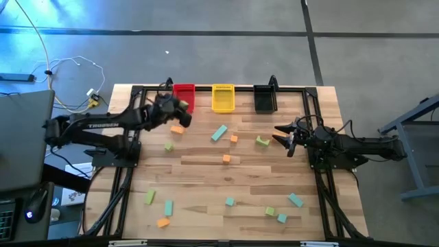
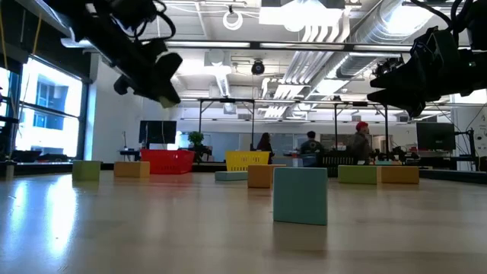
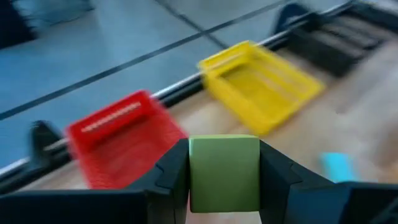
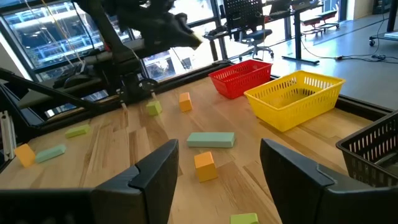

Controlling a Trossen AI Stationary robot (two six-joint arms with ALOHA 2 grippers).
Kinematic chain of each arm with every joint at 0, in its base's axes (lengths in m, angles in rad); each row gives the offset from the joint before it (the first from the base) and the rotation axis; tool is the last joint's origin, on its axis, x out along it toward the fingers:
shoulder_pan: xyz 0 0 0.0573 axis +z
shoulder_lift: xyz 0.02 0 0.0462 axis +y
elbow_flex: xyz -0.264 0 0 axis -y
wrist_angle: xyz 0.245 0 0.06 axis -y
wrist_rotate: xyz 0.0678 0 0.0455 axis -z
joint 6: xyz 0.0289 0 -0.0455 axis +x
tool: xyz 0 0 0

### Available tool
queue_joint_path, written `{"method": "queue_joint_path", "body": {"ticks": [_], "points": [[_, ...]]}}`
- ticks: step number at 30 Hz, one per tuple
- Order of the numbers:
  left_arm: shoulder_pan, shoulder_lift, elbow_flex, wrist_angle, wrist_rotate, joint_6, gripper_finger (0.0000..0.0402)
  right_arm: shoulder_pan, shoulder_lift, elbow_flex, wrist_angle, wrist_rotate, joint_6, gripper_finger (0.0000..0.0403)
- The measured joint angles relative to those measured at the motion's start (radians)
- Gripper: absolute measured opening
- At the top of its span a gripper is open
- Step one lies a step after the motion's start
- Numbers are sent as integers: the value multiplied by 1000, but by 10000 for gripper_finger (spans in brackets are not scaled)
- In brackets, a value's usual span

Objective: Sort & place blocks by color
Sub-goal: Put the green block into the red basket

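My left gripper is shut on a light yellow-green block. It hangs raised above the table just in front of the red bin. My right gripper is open and holds nothing. It hovers at the table's right side, beside a green block. Other orange, green and teal blocks lie flat on the table, among them an orange cube, a teal bar and an orange cube. Several more lie near the near edge, such as the teal block. My left gripper pinches the yellow-green block between its two fingers, one finger on each of two opposite side faces. The block is lifted clear of the table and sits square between the fingers, its front face toward the camera.
The red bin, the yellow bin and the black bin stand in a row along the far edge. A black frame runs around the work area. People stand in the room far behind the table.
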Motion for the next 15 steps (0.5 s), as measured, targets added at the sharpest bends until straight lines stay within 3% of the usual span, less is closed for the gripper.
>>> {"method": "queue_joint_path", "body": {"ticks": [8, 15], "points": [[209, 78, 0, 31, 73, 54, 109, 0, 0, 0, 0, 0, 0, 213], [306, 182, 0, 114, 201, 73, 110, 0, 0, 0, 0, 9, -83, 213]]}}
